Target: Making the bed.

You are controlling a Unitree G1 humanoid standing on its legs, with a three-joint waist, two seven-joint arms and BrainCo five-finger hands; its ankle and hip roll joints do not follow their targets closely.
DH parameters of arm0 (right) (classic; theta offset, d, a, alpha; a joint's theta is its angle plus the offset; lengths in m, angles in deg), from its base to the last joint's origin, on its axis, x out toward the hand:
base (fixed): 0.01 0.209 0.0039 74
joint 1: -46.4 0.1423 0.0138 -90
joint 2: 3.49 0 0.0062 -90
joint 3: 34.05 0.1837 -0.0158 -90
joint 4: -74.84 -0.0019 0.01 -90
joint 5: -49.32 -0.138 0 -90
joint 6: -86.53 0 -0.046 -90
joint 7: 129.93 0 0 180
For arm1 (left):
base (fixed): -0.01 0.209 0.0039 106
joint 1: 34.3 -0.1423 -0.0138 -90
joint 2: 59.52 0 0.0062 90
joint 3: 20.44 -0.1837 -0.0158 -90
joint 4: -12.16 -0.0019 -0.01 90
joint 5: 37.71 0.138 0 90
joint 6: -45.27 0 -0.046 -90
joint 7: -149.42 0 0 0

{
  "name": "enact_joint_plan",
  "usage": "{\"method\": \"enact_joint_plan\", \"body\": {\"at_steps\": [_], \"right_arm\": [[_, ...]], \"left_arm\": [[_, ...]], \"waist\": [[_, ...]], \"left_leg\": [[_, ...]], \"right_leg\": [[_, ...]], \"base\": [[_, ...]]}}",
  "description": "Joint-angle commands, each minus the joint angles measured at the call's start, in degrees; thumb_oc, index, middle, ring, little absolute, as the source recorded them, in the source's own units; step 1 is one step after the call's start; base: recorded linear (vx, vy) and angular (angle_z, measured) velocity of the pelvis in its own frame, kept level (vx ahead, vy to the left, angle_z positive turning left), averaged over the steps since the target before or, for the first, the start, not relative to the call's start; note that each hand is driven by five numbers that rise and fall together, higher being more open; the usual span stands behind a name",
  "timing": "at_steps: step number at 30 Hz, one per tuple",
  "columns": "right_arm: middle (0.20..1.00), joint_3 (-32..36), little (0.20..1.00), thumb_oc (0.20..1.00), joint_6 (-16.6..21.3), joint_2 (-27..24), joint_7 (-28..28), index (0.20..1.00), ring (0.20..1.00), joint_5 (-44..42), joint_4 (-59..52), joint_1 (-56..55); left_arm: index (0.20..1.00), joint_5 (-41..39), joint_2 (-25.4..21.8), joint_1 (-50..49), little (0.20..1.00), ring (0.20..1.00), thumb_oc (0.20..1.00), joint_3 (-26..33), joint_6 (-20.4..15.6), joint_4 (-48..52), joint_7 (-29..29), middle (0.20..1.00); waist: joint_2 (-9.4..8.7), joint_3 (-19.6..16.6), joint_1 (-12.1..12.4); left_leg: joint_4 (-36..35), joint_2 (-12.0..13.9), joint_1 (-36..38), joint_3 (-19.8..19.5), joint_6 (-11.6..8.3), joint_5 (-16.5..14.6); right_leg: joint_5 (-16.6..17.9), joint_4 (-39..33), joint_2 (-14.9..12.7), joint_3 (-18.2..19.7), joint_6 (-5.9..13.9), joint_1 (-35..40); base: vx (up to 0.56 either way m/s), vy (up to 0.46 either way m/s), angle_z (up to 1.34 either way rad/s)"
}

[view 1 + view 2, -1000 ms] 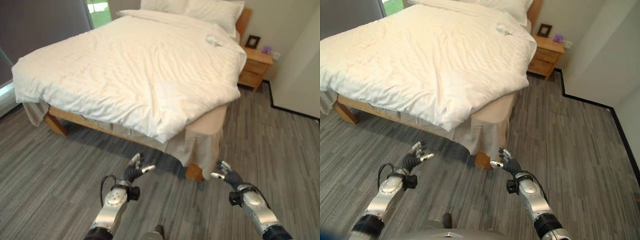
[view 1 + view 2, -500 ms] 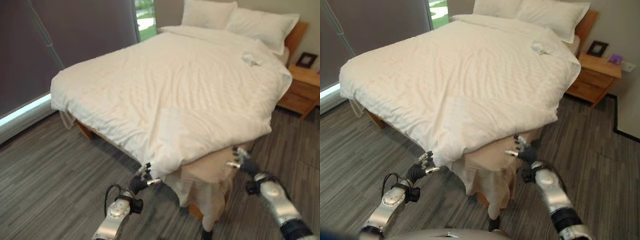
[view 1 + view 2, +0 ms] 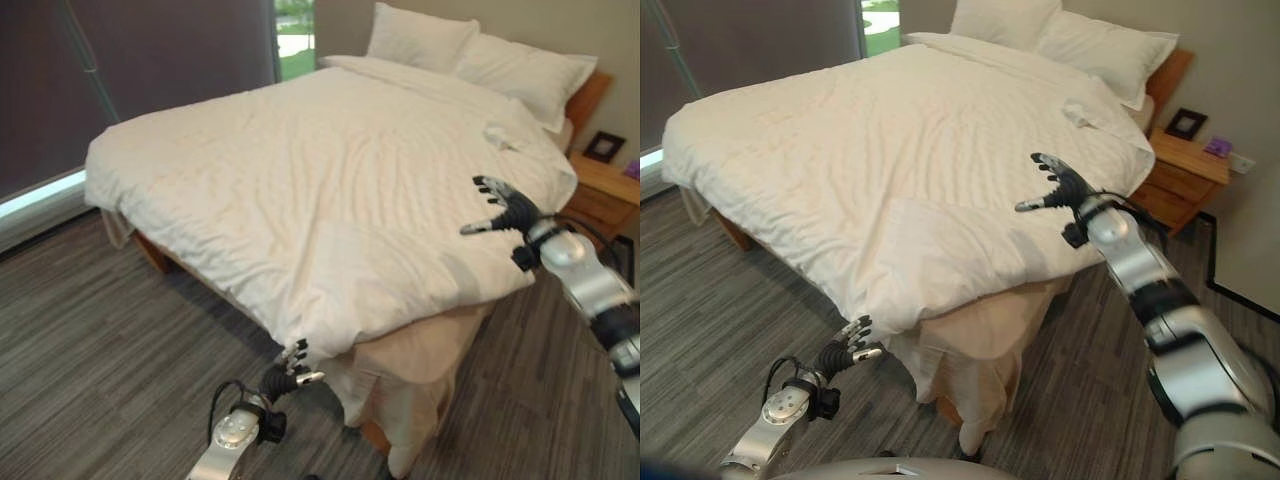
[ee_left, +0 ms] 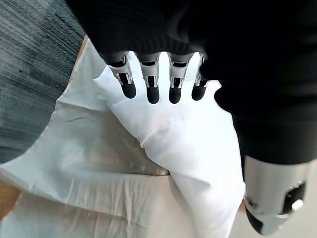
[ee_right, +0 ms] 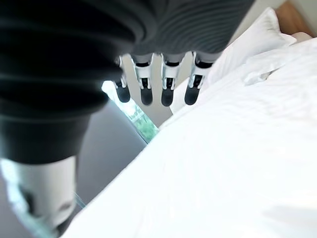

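Under right hand (open): duvet

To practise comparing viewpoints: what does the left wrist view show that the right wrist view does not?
Left wrist view alone: the duvet's hanging corner just past the left hand, the beige bed skirt below it, grey floor beside. Right wrist view alone: the pillows and window, beyond the right hand. Both: straight fingers and the white duvet.

A wooden bed carries a white duvet and two pillows.
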Motion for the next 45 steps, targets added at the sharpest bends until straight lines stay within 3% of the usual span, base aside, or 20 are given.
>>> {"method": "enact_joint_plan", "body": {"at_steps": [1,7,8,9,16,29,37,38,39,45], "right_arm": [[1.000,-0.8,1.000,1.000,0.6,-0.1,4.2,1.000,1.000,2.6,3.6,7.8],[1.000,-0.8,1.000,1.000,0.6,0.0,4.2,1.000,1.000,2.6,3.6,7.9],[1.000,-8.0,1.000,1.000,-0.7,3.6,4.9,1.000,1.000,13.3,12.1,14.9],[1.000,-10.8,1.000,1.000,-0.4,5.1,5.9,1.000,1.000,17.8,16.0,16.9],[1.000,-16.3,1.000,1.000,-0.5,6.1,7.1,1.000,1.000,27.6,20.5,19.8],[1.000,-19.4,1.000,1.000,-2.2,10.9,8.3,1.000,1.000,30.7,26.2,23.3],[1.000,-16.3,1.000,1.000,-3.5,15.2,6.0,1.000,1.000,32.6,31.7,12.8],[0.307,-15.4,0.307,0.307,-3.6,16.7,5.6,0.307,0.307,32.5,31.3,8.5],[0.200,-15.0,0.200,0.200,-3.6,17.3,5.3,0.200,0.200,32.6,30.7,7.3],[0.200,-13.5,0.200,0.200,-3.3,19.1,4.3,0.200,0.200,32.3,28.2,0.5]], "left_arm": [[1.000,-2.2,-2.5,3.5,1.000,1.000,1.000,-1.4,-2.1,2.0,0.4,1.000],[1.000,-2.2,-2.5,3.5,1.000,1.000,1.000,-1.4,-2.1,2.0,0.4,1.000],[1.000,-1.9,-3.3,5.1,1.000,1.000,1.000,-2.6,-1.9,2.5,0.5,1.000],[1.000,-1.7,-3.1,6.2,1.000,1.000,1.000,-3.7,-2.1,1.9,0.4,1.000],[1.000,-1.3,-3.2,8.5,1.000,1.000,1.000,-6.4,-2.1,1.0,0.4,1.000],[1.000,-2.5,-2.4,13.9,1.000,1.000,1.000,-9.4,-2.2,-0.9,3.0,1.000],[1.000,-3.2,-0.7,14.8,1.000,1.000,1.000,-8.7,-2.1,-1.5,3.7,1.000],[1.000,-3.1,-0.2,14.8,1.000,1.000,1.000,-8.0,-2.2,-1.8,4.1,1.000],[1.000,-3.1,-0.1,14.8,1.000,1.000,1.000,-7.7,-2.3,-2.0,4.4,1.000],[1.000,-3.5,0.4,13.6,1.000,1.000,1.000,-5.4,-2.4,-2.4,5.2,1.000]], "waist": [[0.06,1.9,2.3],[0.06,1.9,2.3],[-0.12,3.4,4.6],[-0.01,4.0,5.4],[0.01,5.6,7.2],[-0.14,10.6,9.7],[1.04,12.6,10.5],[1.34,13.0,10.2],[1.34,13.1,10.0],[1.12,13.2,8.0]], "left_leg": [[0.3,-2.1,-2.9,0.8,1.37,3.4],[0.3,-2.1,-2.9,0.8,1.37,3.4],[0.3,-2.4,-5.0,-0.7,1.23,3.9],[0.3,-2.8,-6.7,-2.2,1.16,4.5],[0.3,-3.4,-10.1,-4.4,0.79,5.5],[0.3,-4.2,-16.3,-6.4,0.14,7.1],[0.3,-4.6,-17.9,-7.5,0.09,7.6],[0.3,-4.7,-18.0,-7.3,0.11,7.6],[0.3,-4.6,-18.0,-7.2,0.16,7.5],[0.3,-4.5,-17.6,-6.0,0.63,7.1]], "right_leg": [[0.4,3.4,-2.5,-2.7,4.19,3.8],[0.4,3.4,-2.5,-2.7,4.19,3.8],[0.4,3.0,-2.5,-3.9,4.14,3.0],[0.6,2.6,-2.7,-5.1,4.25,2.3],[0.9,2.1,-2.9,-7.2,4.35,0.7],[1.6,1.4,-2.8,-8.9,4.20,-4.0],[1.8,1.2,-2.9,-10.0,4.25,-4.9],[1.8,1.1,-3.0,-9.8,4.29,-5.1],[1.8,1.2,-2.9,-9.5,4.29,-5.2],[2.0,1.5,-3.0,-8.0,4.27,-5.7]], "base": [[-0.01,-0.002,0.10],[-0.01,0.001,0.09],[-0.07,0.007,-0.03],[-0.08,0.009,-0.04],[-0.03,0.003,0.36],[-0.04,0.002,0.13],[0.00,0.006,0.06],[-0.01,0.040,0.05],[-0.01,0.046,0.01],[0.00,0.038,-0.08]]}}
